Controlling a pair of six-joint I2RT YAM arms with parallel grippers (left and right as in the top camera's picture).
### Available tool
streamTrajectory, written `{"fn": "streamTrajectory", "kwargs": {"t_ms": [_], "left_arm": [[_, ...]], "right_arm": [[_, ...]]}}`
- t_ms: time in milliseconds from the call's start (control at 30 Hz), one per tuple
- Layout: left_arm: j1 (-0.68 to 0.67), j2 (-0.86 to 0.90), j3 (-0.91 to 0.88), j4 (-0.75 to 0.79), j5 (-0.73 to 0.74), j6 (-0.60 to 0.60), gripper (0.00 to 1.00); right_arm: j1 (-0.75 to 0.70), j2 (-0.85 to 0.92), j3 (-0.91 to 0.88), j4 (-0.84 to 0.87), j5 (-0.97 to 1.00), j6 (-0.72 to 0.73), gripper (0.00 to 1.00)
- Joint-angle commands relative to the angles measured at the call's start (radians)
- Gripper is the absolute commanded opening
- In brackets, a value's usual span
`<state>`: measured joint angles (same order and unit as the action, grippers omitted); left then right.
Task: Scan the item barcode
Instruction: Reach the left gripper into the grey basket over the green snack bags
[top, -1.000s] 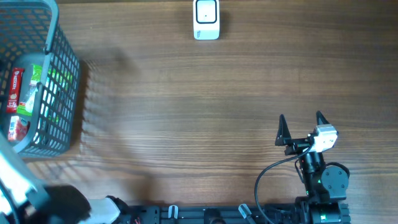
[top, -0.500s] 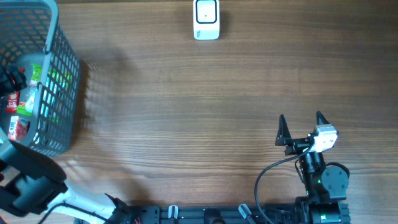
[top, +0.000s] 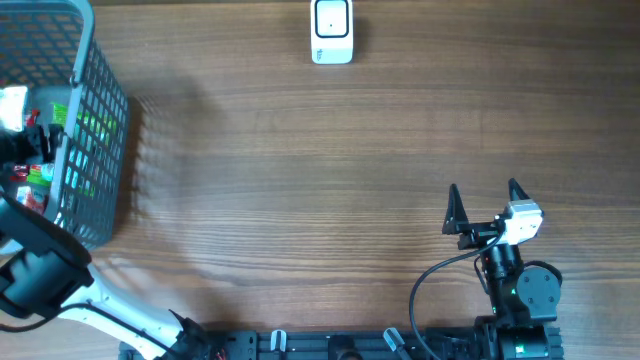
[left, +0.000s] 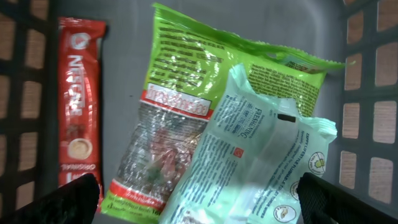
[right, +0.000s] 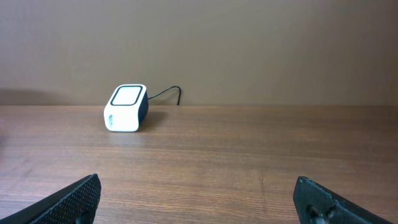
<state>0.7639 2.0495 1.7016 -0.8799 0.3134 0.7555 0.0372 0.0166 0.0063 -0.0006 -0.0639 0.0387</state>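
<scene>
The left pincer (left: 211, 202) hangs released inside a grey plastic lattice basket (top: 100, 130). Its two dark fingertips (left: 74, 199) stand at the bottom corners of the left wrist view, wide apart, with nothing clasped between them. Directly beneath the gap lies a pale mint-and-white printed plastic packet (left: 261, 155), tilted, resting on top of a bright green foil snack bag with a clear window (left: 180, 112). Left of the green bag, just beside it, a slim red stick sachet with white lettering (left: 78, 106) lies flat on the basket floor. Whether the fingertips touch any packet cannot be told. No barcode can be made out on the upturned faces.

The basket sits at the far left corner of the brown wooden table (top: 300, 180), so all three packets are well apart from the white box-shaped barcode scanner (top: 332, 30), which stands at the far edge near the middle, with a black cable running behind it.

The right pincer (top: 484, 200) is at the near right, over bare wood, its fingers spread and holding nothing, pointing toward the far edge.
</scene>
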Motion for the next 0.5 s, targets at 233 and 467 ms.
{"fn": "streamTrajectory", "kwargs": {"t_ms": [233, 467], "left_arm": [[-0.034, 0.098, 0.011, -0.063, 0.041, 0.210, 1.00], [-0.034, 0.163, 0.010, -0.054, 0.003, 0.206, 1.00]], "right_arm": [[-0.005, -0.003, -0.001, 0.003, -0.013, -0.012, 1.00], [-0.005, -0.003, -0.001, 0.003, -0.013, -0.011, 0.99]]}}
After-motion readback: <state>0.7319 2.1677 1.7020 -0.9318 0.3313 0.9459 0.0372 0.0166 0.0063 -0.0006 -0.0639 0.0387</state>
